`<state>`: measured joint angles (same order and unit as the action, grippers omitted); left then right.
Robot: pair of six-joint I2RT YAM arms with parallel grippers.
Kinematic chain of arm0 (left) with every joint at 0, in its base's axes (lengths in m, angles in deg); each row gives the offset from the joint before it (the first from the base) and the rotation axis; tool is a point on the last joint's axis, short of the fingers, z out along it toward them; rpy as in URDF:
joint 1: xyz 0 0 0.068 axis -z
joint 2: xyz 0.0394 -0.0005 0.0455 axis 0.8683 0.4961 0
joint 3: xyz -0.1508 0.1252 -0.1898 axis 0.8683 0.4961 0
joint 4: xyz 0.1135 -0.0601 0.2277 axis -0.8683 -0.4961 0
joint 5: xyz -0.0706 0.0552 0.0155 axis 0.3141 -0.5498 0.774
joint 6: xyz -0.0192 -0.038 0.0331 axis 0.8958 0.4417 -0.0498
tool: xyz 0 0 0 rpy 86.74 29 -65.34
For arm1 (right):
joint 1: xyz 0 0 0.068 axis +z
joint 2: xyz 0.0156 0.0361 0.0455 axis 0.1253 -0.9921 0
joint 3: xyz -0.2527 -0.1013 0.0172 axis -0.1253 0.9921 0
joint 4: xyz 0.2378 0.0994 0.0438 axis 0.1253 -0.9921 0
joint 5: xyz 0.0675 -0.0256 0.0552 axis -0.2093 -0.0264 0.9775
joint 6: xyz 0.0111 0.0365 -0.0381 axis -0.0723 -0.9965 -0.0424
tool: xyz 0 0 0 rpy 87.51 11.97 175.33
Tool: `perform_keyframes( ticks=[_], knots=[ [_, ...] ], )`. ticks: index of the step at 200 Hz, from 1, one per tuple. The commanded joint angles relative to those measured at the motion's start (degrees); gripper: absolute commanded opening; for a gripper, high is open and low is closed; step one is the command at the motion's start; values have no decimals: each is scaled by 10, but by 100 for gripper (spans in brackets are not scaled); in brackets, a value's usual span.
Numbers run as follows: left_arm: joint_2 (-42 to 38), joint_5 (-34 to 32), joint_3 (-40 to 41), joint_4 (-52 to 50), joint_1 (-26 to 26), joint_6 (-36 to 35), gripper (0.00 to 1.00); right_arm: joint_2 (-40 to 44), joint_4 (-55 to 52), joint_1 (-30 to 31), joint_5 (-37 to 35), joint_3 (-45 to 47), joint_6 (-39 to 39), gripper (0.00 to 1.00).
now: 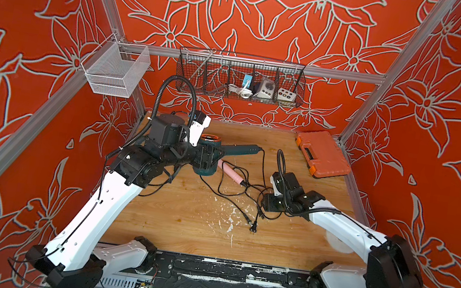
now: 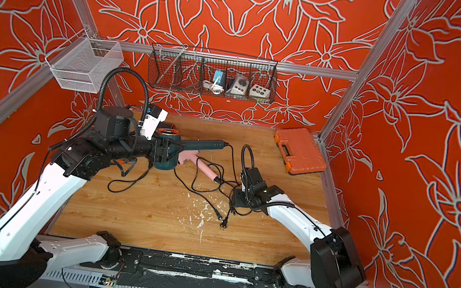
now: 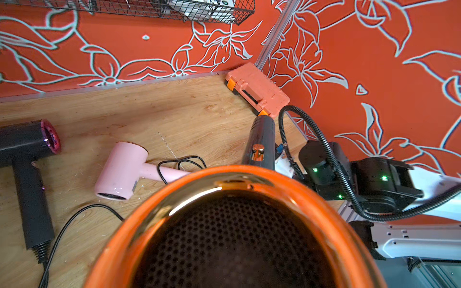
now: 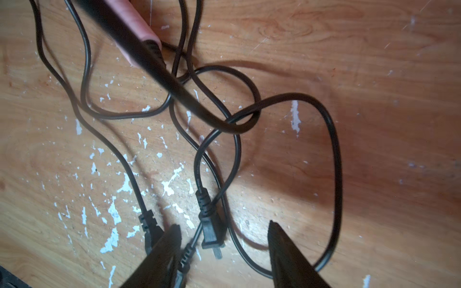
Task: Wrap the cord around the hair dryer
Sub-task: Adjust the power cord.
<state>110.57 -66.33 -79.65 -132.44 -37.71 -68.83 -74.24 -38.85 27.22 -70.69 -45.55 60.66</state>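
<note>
Left of centre, well above the table [image 1: 180, 229], the left gripper [image 2: 164, 149] clamps the teal hair dryer [image 2: 201, 144], which it should hold steady, handle pointing right. Right of it, the right gripper [image 4: 224, 225] stands open astride a plug [image 4: 210, 232]. It should pinch the cord [image 4: 174, 82] instead, and whose plug this is the tangle hides.

Robot lab booth: aluminium frame [image 1: 340, 74], red floral panels [image 1: 271, 19], wooden tabletop [image 1: 180, 229]
</note>
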Motion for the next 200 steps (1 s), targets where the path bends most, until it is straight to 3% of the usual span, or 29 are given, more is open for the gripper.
perform_keyframes(
  ticks=[1,56,85,110,137,167,200],
  knots=[
    [0,28,-21,57,-2,18,0,-21,67,3,14,13,-61,53],
    [4,48,-21,71,-2,38,0,-92,118,20,-4,-17,-70,51],
    [5,48,-25,71,-2,40,0,-121,123,21,-13,-26,-77,42],
    [8,42,-36,61,-2,33,0,-105,87,21,-45,-29,-69,37],
    [11,35,-53,56,-2,27,0,-47,3,16,-130,-25,-39,37],
    [18,35,-77,64,-2,25,0,26,-69,-24,-198,-10,-14,36],
    [35,54,-114,93,-2,36,0,56,-83,-120,-177,10,-1,36]
  ],
)
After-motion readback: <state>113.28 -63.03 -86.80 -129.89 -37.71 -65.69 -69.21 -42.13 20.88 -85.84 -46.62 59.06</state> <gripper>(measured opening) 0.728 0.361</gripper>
